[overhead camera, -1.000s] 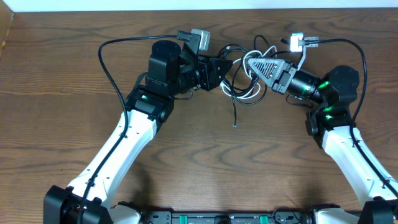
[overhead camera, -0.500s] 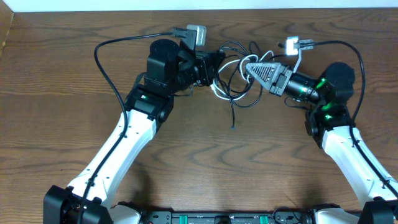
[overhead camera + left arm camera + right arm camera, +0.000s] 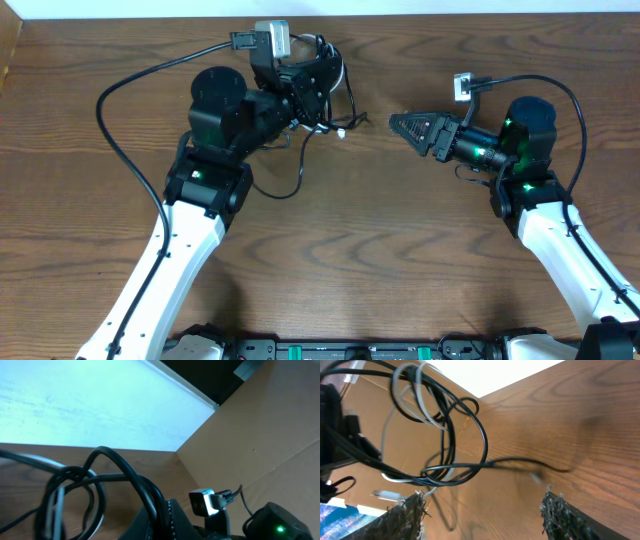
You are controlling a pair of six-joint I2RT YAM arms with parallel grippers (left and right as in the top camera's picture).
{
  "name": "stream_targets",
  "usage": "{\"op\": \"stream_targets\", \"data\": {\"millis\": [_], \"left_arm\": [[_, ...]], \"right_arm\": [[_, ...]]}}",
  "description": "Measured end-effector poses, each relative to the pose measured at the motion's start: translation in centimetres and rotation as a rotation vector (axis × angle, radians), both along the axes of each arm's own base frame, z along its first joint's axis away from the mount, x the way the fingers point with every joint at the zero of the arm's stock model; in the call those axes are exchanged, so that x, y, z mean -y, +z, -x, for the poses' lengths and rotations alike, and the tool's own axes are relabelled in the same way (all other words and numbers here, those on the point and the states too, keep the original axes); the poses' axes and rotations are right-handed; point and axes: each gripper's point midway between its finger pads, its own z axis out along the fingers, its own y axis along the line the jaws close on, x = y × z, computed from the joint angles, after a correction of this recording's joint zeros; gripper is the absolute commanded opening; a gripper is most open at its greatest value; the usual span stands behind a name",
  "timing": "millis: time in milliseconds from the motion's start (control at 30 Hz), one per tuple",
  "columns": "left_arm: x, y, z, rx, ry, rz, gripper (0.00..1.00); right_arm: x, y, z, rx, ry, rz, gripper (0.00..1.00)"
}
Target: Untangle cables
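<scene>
Cables (image 3: 437, 474): light, limp, probably springy; bunched in a loose knot at far centre, held off the table (image 3: 400, 250) by left gripper (image 3: 318, 78), seemingly clamped on the clump, one black tail trailing near-left. Best taken at a free outer loop or plug end, not the dense middle. Just right: right gripper (image 3: 398, 123), jaws spread, empty. Thick arm cords (image 3: 130, 85) close by, easy to snag.

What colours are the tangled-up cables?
The cables are mostly black, with one white cord looped through them. The right wrist view shows it best.
</scene>
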Motion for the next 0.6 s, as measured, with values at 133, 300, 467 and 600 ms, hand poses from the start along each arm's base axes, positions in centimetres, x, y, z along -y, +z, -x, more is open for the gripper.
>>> {"op": "stream_targets", "data": {"millis": [133,300,467,600], "left_arm": [[0.0,0.1,0.1,-0.002,0.000,0.003,0.07],[0.0,0.0,0.1,-0.012,0.001,0.010,0.07],[0.3,0.2,0.3,-0.028,-0.019,0.032,0.07],[1.0,0.8,1.1,-0.019,-0.082,0.054,0.07]], "right_arm": [[0.0,0.0,0.0,0.003,0.000,0.002,0.76],[-0.2,0.0,0.1,-0.001,0.003,0.000,0.77],[-1.3,0.0,0.6,-0.016,0.025,-0.010,0.77],[-2.4,0.0,1.1,-0.018,0.046,-0.009,0.77]]}}
